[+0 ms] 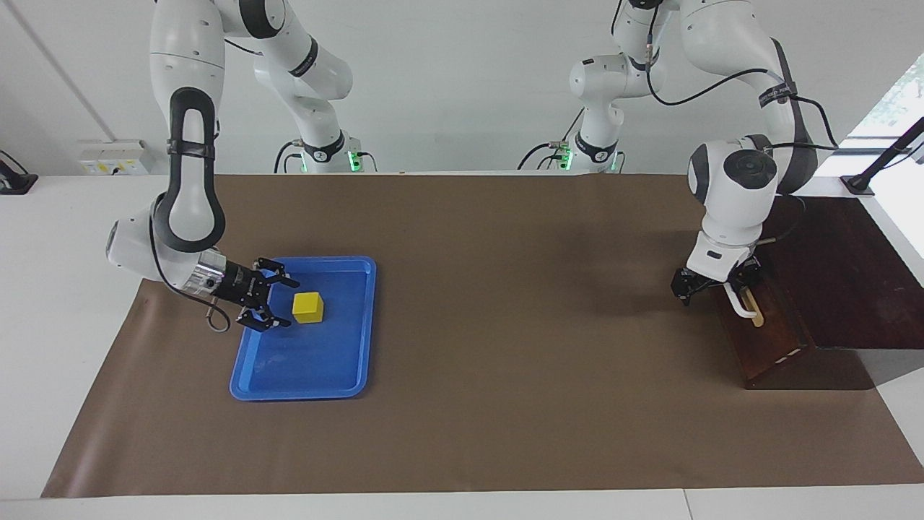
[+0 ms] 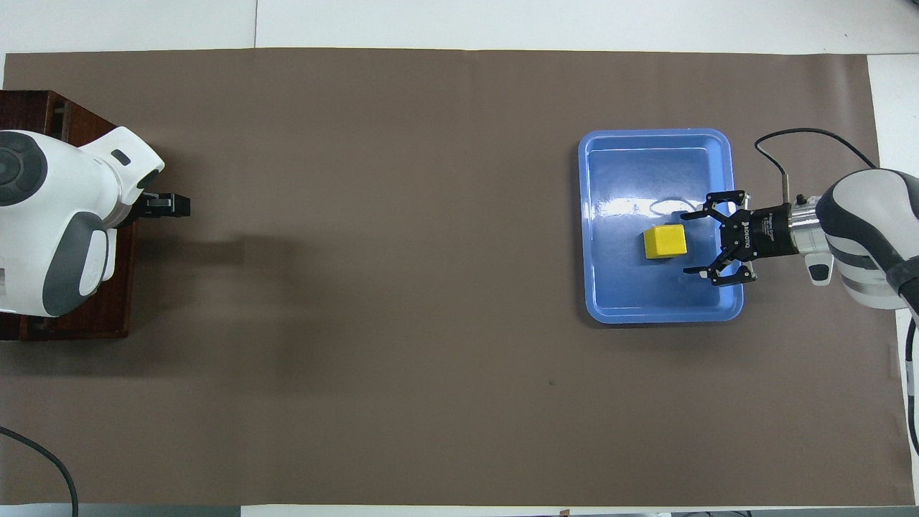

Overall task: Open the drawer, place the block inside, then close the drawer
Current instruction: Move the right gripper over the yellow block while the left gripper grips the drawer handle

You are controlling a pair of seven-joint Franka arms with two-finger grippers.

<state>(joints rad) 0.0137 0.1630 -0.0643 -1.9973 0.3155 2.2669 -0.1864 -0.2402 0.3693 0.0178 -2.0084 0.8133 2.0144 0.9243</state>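
The yellow block [image 1: 308,307] [image 2: 664,241] sits in the blue tray [image 1: 303,368] [image 2: 653,305]. My right gripper [image 1: 287,303] [image 2: 689,243] is open and low over the tray. Its fingertips are just at the block's edge toward the right arm's end, without holding it. The dark drawer [image 1: 764,336] [image 2: 118,287] stands in its box at the left arm's end, slid out slightly. My left gripper [image 1: 725,289] is at the white bar handle [image 1: 741,302] and is open. In the overhead view my left arm hides the handle.
The dark wooden box [image 1: 844,267] [image 2: 29,108] sits at the table's edge on the left arm's end. A brown mat [image 1: 505,325] [image 2: 395,287] covers the table between tray and drawer.
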